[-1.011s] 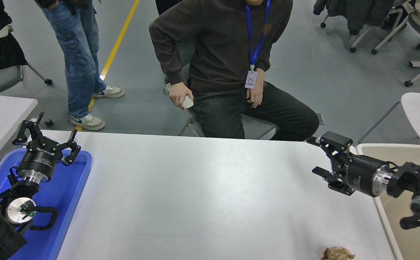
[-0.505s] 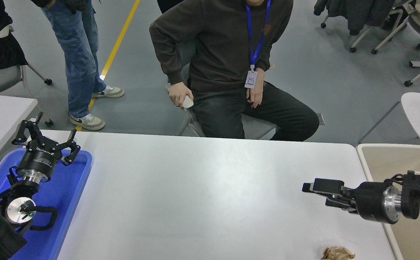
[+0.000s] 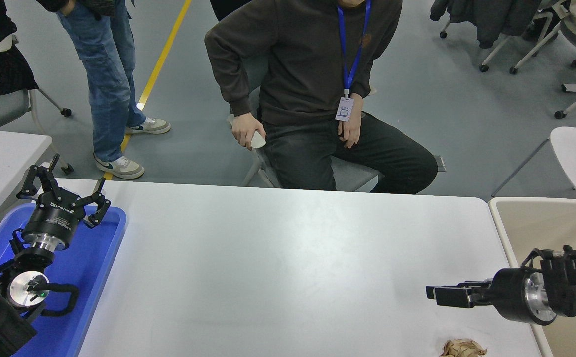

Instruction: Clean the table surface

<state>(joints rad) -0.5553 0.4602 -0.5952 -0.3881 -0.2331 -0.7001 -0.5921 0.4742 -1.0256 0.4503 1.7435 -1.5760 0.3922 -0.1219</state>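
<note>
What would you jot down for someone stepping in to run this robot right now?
Left gripper: open, parked over the blue tray.
Right gripper: low over the table surface near its right edge, holding nothing; open or shut can't be told.
Crumpled brown paper lies at the table's near edge, just below that gripper.
Beige bin stands to the right.
Done: rest of the table looks bare.
Left: bin the paper.
</note>
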